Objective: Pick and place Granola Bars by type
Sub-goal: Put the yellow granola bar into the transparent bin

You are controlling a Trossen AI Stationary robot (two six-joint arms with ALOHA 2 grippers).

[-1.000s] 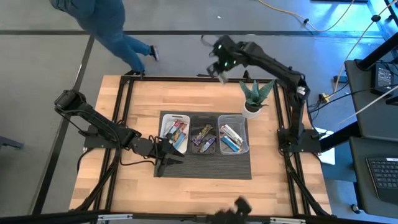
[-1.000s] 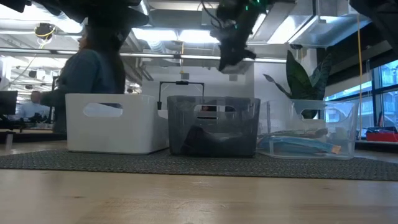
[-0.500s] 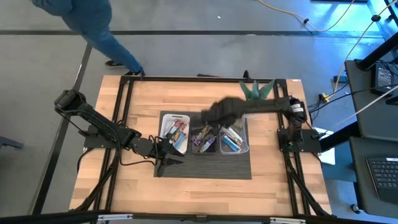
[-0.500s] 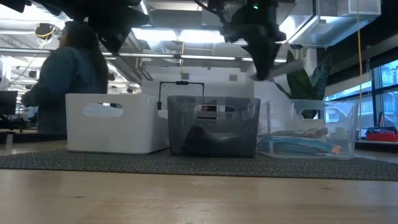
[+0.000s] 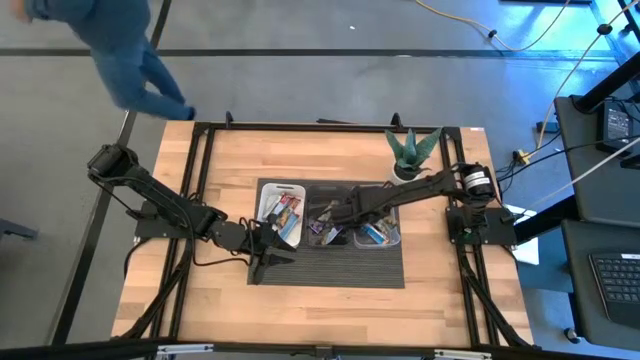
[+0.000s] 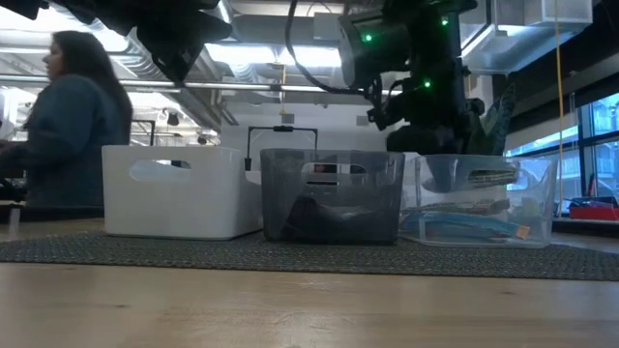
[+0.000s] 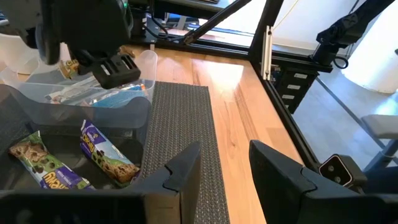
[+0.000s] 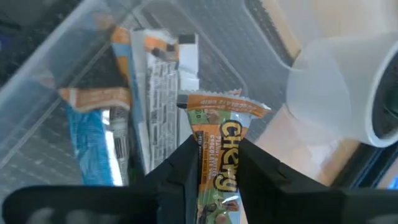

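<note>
Right gripper (image 8: 214, 163): extended over clear tray (image 5: 392, 238), pinching a granola bar (image 8: 219, 158). Left gripper (image 7: 222, 163): parked at white tray (image 5: 268, 190), fingers parted, empty.

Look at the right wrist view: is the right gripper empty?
No. The right gripper is shut on a green and orange granola bar, held above the clear tray.

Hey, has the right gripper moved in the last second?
Yes. The right gripper swung from beyond the table's far edge, past the potted plant, to above the clear tray, its jaws holding a granola bar.
</note>
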